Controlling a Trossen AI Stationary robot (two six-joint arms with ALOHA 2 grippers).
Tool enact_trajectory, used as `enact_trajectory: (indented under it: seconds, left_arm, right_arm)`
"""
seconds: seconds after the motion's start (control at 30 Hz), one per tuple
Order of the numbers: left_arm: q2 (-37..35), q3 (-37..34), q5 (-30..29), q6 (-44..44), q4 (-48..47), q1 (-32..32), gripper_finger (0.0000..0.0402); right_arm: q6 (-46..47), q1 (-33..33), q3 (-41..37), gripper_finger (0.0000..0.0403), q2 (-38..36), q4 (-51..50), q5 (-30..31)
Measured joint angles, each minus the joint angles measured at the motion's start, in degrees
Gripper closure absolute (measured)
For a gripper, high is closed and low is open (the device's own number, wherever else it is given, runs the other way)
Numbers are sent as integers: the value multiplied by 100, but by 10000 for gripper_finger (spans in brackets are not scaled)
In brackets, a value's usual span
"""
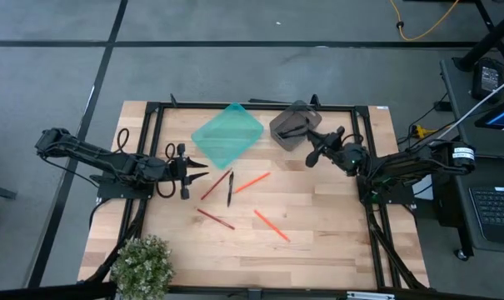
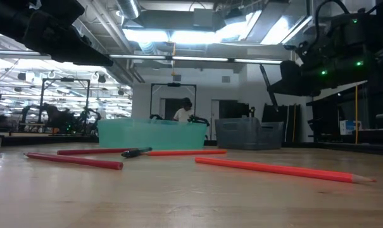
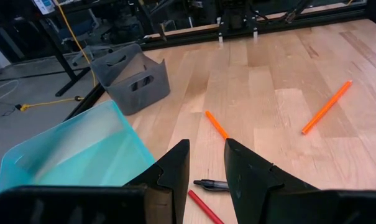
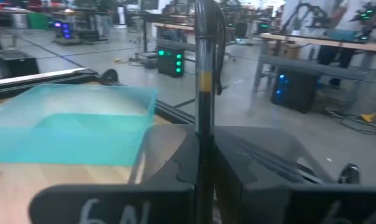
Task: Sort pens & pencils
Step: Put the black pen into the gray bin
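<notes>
From above, four pencils (image 1: 271, 225) and one pen (image 1: 230, 189) are counted beside the teal bin (image 1: 227, 133). In the left wrist view, the left gripper (image 3: 206, 163) is spread. In the right wrist view, a second pen (image 4: 204, 74) is pinched by the right gripper (image 4: 204, 163) over the grey bin (image 4: 268, 149).

1. Two bins: one teal bin (image 1: 227, 134) and one grey bin (image 1: 293, 124).
2. Four pencils lie on the surface: two orange (image 1: 252, 182) (image 1: 271, 225) and two dark red (image 1: 215, 186) (image 1: 215, 219).
3. Two black pens: one on the surface (image 1: 230, 189), one upright in the right fingers (image 4: 204, 81).
4. One potted plant (image 1: 142, 265).
</notes>
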Motion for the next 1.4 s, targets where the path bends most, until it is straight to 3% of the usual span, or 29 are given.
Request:
enact_trajectory:
  seconds: [0.23,0.53,0.77,0.9,1.17,1.4]
  left_arm:
    - [0,0,-2,2,0,0,308]
    - [0,0,-2,46,0,0,308]
    - [0,0,-2,50,0,0,308]
    - [0,0,-2,50,0,0,308]
    - [0,0,-2,50,0,0,308]
    - [0,0,-2,50,0,0,308]
  right_arm:
    - [-229,-213,73,377,2,-88,-36]
    - [-416,-1290,665,377,7,-1280,-1035]
    - [-612,-2129,815,377,9,-1459,-2168]
    - [-1108,-2425,1087,377,11,-2204,-2813]
    - [-2306,-2668,2077,377,22,-4371,-3516]
    - [-2731,-2695,2799,378,296,-5718,-3676]
